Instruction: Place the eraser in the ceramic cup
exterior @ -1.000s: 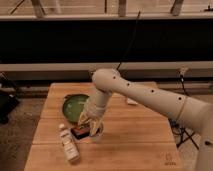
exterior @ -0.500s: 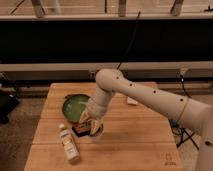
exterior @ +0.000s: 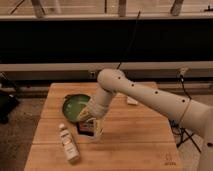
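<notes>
Little has moved since the earlier frame: my gripper stays low at center-left of the frame, fingers now open. Eraser is between my open fingers, long axis unclear. Green bowl sits just above-left; white bottle lies lower-left. Arm blocks the ceramic cup.
</notes>
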Controlling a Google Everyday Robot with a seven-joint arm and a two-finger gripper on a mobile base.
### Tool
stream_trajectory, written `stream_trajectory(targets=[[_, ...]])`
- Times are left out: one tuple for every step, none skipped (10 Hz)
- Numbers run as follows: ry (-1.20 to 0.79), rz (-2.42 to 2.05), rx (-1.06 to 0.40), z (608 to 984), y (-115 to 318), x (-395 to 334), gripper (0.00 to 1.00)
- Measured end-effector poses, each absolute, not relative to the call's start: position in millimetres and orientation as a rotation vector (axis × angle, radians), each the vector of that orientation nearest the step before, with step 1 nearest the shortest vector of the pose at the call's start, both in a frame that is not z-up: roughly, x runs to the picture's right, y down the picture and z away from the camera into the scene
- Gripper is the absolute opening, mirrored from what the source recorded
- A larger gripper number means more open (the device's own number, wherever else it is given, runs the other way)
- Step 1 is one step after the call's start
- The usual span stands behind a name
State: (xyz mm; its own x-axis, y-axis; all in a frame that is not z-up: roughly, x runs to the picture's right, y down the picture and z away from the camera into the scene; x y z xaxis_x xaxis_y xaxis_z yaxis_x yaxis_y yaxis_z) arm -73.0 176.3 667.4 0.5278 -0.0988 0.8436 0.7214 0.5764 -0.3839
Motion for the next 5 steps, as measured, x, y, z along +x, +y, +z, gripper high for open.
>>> stream_trajectory(targets=[[-0.884, -0.556, -0.813, 668, 175, -71, 0.8], [-0.883, -0.549, -0.807, 669, 174, -67, 0.8], [-0.878, -0.539, -0.797, 671, 173, -63, 0.8], [-0.872, -0.523, -0.784, 673, 171, -57, 0.75], [-0.875, -0.531, -0.789, 672, 172, -59, 0.66]])
